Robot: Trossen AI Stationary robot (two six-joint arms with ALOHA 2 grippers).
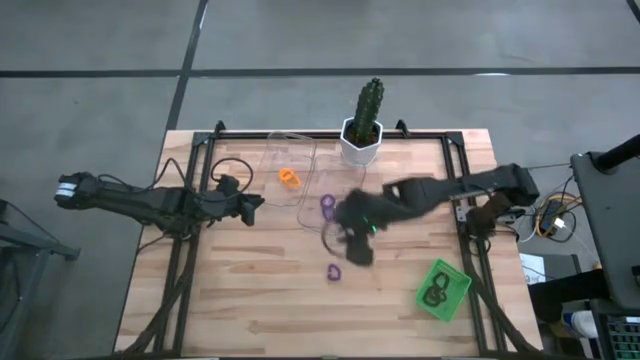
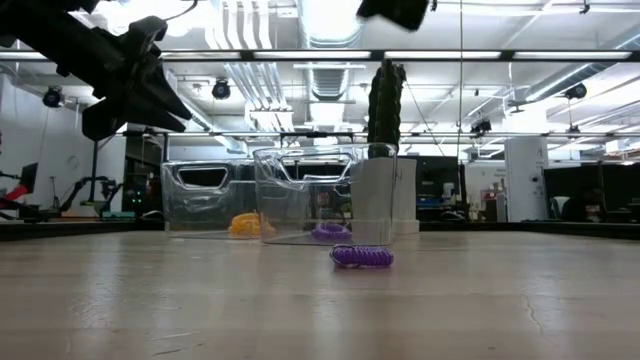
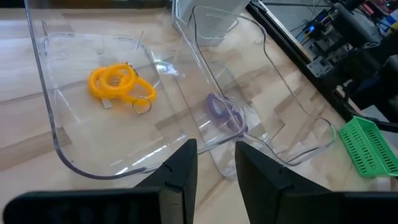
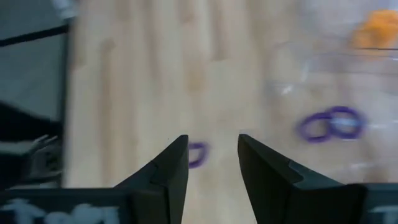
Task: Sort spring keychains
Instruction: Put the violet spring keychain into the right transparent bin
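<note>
From above, the pale wooden worktop [image 1: 250, 290] sits in a black frame on a grey concrete floor. A potted cactus [image 1: 364, 122] stands at its far edge. Two clear bins lie side by side: the left bin [image 1: 283, 160] holds two orange keychains [image 1: 289, 178], the right bin [image 1: 335, 200] two purple keychains [image 1: 327, 206]. Another purple keychain [image 1: 334, 271] lies loose on the wood, and black keychains [image 1: 434, 293] sit in a green basket [image 1: 443, 289]. The left hand [image 1: 255, 204] hangs beside the bins; the right hand [image 1: 357, 250] hovers near the loose ring.

At worktop level, the loose ring lies in front of the bins, with a workshop of ceiling pipes and lights behind.

The left wrist view shows the left hand's fingers [image 3: 180, 171] spread, empty, over the bins.

The right wrist view shows its fingers [image 4: 168, 168] spread, empty, above bare wood and the loose ring.
</note>
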